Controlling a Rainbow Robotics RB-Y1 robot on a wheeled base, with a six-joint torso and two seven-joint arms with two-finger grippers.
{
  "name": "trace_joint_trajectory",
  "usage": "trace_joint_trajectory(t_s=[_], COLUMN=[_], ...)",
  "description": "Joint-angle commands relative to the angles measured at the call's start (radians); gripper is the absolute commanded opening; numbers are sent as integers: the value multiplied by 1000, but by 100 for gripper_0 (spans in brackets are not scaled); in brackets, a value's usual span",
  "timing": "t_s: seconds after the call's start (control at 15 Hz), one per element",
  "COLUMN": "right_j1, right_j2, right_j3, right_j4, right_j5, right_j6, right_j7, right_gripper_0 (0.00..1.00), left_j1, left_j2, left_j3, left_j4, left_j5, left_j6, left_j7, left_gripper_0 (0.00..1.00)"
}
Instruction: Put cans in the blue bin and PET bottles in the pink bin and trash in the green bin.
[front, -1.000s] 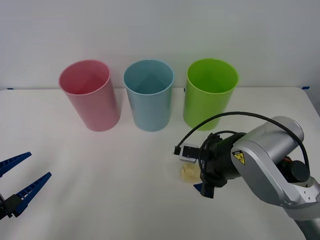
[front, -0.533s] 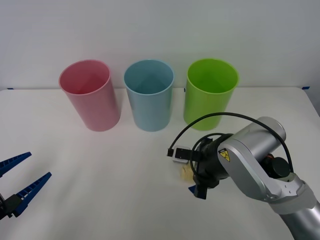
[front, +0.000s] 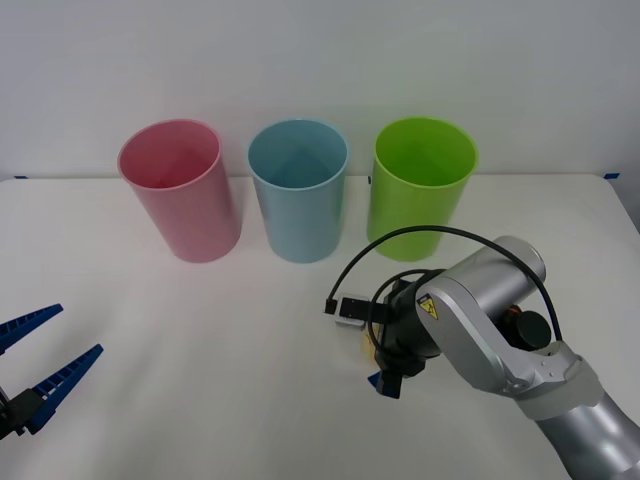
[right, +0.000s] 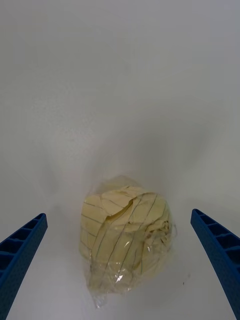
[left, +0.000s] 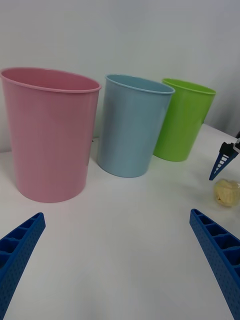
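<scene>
Right wrist view: right gripper (right: 120, 265) jaws spread wide, straddling trash (right: 127, 237), roundish lump, no clear long axis.

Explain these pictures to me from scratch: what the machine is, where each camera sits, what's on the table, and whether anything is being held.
This is a two-armed robot, each arm ending in a blue two-finger claw. One picture looks down from above the arms; the other two come from cameras on each wrist.

On the white table stand three bins in a row: the pink bin, the blue bin and the green bin.

The right claw is open, its fingers either side of the trash, a crumpled yellowish lined paper ball in clear wrap. Nothing is gripped yet. The left claw waits open at the table's near left.
</scene>
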Motion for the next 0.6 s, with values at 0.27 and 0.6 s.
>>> trace_joint_trajectory(t_s=[0.27, 0.6], right_j1=[-48, -48], right_j2=[3, -44], right_j3=[26, 26], right_j4=[64, 50], right_j5=[0, -2], right_j6=[14, 11], right_j7=[-19, -15], right_gripper_0=[100, 100], left_j1=[0, 0], left_j2=[0, 0], left_j3=[0, 0], left_j4=[0, 0], left_j5=[0, 0], left_j6=[0, 0], left_j7=[0, 0], left_gripper_0=[100, 100])
